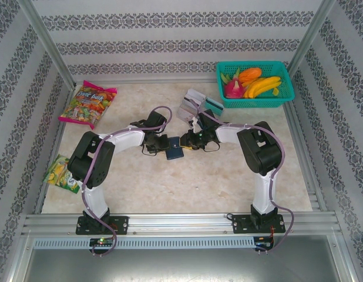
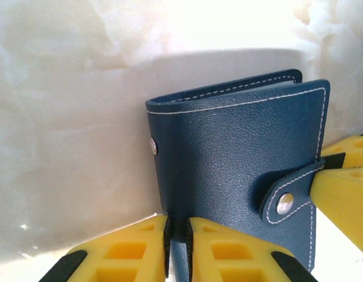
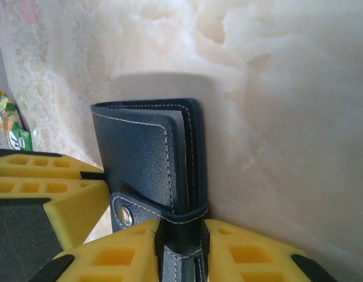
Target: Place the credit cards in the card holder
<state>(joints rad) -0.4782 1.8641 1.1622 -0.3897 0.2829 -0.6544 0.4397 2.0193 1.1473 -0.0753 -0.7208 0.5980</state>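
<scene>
From above, the small dark navy folding leather card holder sits mid-table between the left gripper and the right gripper, whose jaws are too small to read there. The white-grey and teal plastic credit cards lie behind, partly hidden by the right arm.

In the left wrist view, the left gripper is closed tight on the holder's edge, which is cut off below.

In the right wrist view, the right gripper pinches the snap tab strap; the cover's lower part is hidden.
</scene>
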